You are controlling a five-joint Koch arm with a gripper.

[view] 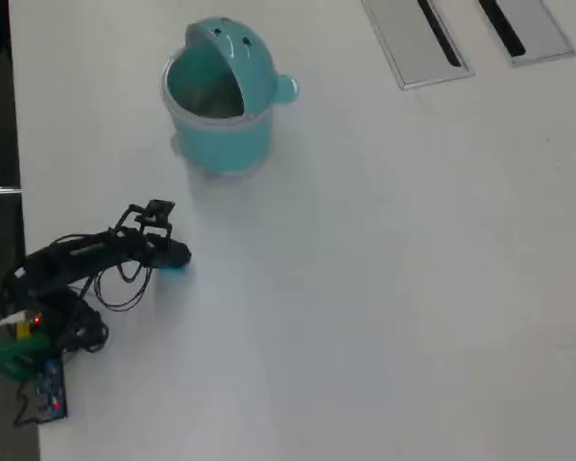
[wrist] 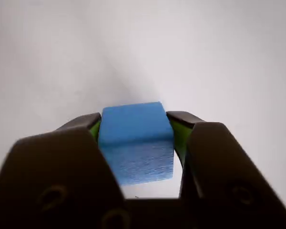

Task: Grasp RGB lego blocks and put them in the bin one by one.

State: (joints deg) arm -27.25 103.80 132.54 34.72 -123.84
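Between gripper [wrist: 136, 125] fingertips: blue block [wrist: 136, 142], clamped from both sides.

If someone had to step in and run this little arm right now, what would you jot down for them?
Gripper: fingers closed on the blue block, down near the white table.
Bin: upright beyond the arm in the overhead view, mouth open; its contents cannot be made out.
Red and yellow-green blocks: not visible in either view.
Done: blue block grasped.
Left: carry it to the bin and release it.
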